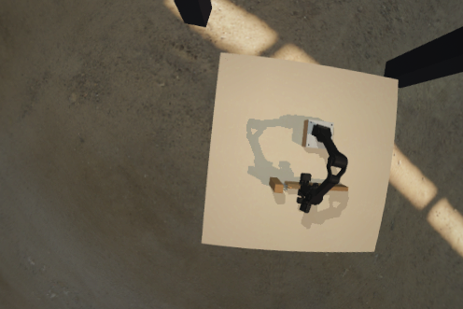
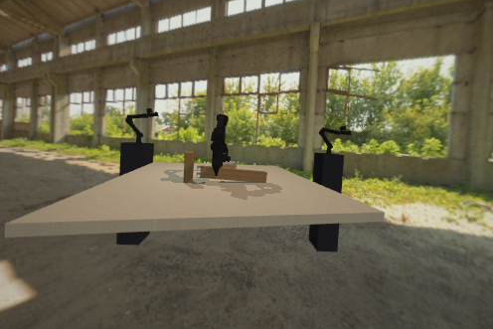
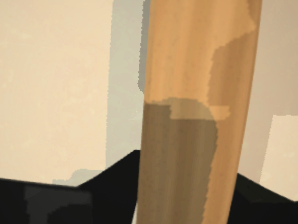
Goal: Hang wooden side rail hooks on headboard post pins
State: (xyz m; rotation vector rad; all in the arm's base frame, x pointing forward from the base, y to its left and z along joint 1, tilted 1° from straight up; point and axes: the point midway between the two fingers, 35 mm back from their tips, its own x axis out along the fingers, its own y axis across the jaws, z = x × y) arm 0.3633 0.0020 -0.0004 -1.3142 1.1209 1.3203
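The wooden headboard post stands upright on the table. The wooden side rail extends to its right, with a small gap between its hook end and the post. In the exterior view that end is raised a little; the far end is low, at the table. Small greyish hooks show faintly at the rail's end in the top view; the slot and pins cannot be made out. My gripper is shut on the rail, nearer its hook end, one finger on each side.
The arm's base stands on a white plate with a wooden side, behind the rail. The pale table top carries everything. Two black pedestals with other arms stand beyond the table.
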